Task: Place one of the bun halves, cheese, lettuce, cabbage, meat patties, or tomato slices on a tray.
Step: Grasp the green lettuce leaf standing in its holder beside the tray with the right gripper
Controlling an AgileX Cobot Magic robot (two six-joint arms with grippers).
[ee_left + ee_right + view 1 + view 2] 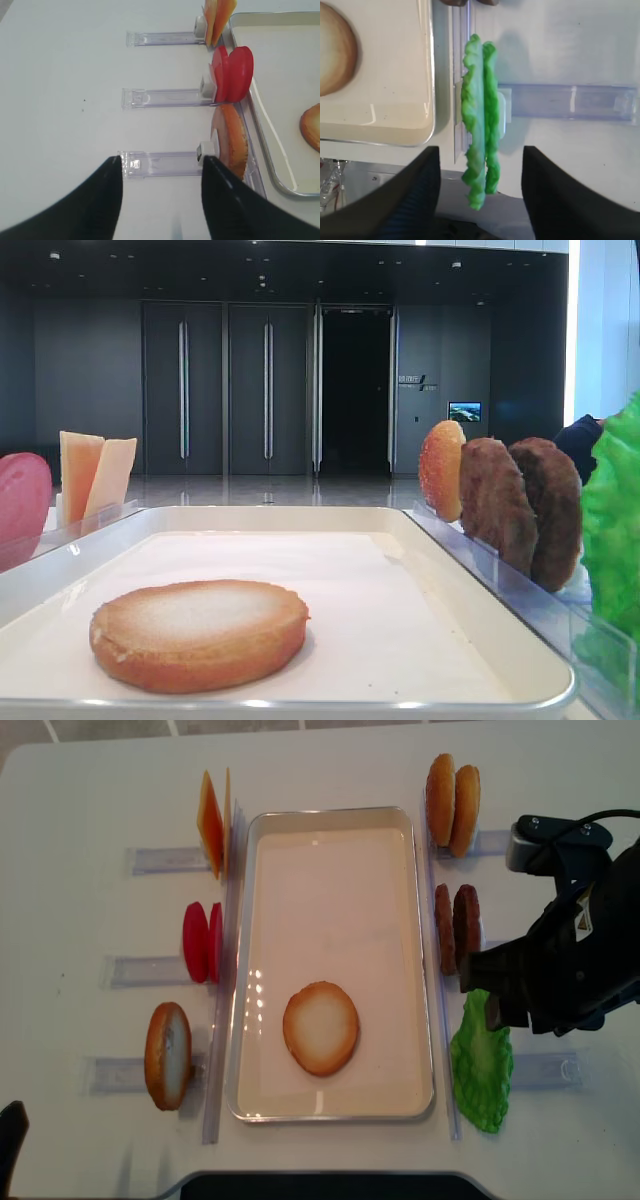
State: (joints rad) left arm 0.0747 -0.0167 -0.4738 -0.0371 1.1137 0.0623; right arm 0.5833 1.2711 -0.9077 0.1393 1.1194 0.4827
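A flat-faced bun half (320, 1028) lies in the cream tray (340, 850). My right gripper (481, 150) is open, its fingers either side of the upright green lettuce (480, 115) leaves without touching them. My left gripper (161, 161) is open and empty over a clear holder (160, 164), beside an upright bun half (232, 140). Left of the tray stand cheese (212, 810) and tomato slices (200, 942). Right of it stand two more bun halves (452, 792) and two meat patties (457, 928). I cannot tell any cabbage apart from the green leaves.
Clear plastic holders (160, 860) run along both long sides of the tray on the white table. The right arm (570, 950) hangs over the right-hand holders. The table's front edge (320, 1180) is close below the tray.
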